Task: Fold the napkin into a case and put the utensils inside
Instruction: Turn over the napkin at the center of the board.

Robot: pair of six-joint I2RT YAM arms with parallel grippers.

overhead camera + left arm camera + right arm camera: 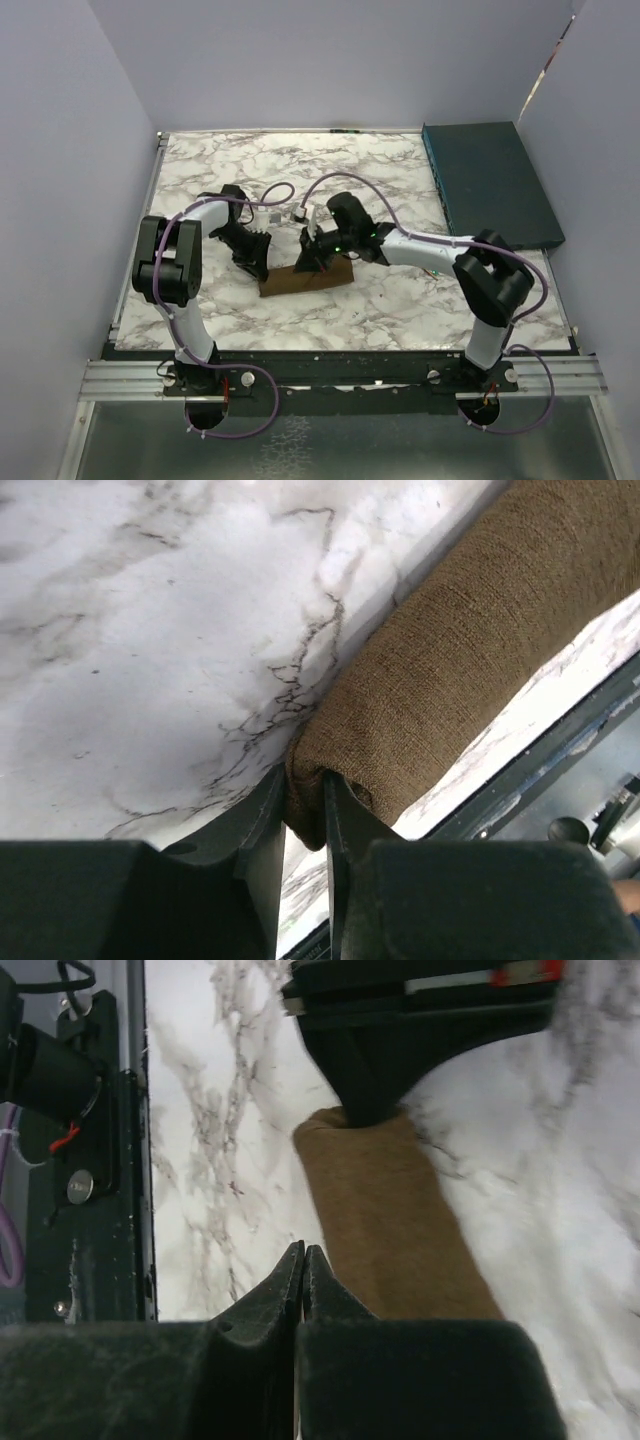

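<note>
The case (305,279) lies flat near the middle of the marble table (400,305). The left gripper (305,788) pinches its 9 o'clock end, jaws narrowly apart on the cloth. The right gripper (302,1258), fully closed and empty, sits over its 3 o'clock half. A teal box (490,185) rests far off at 2 o'clock.

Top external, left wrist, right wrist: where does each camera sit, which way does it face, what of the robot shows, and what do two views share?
Top external: above and behind the arms, looking down on the marble table; both arms show whole.
Left wrist: on the left arm, looking along its fingers, which pinch the folded napkin's end.
Right wrist: on the right arm, looking past its shut fingers along the napkin to the left gripper.
Shared: both wrist views show the napkin.
</note>
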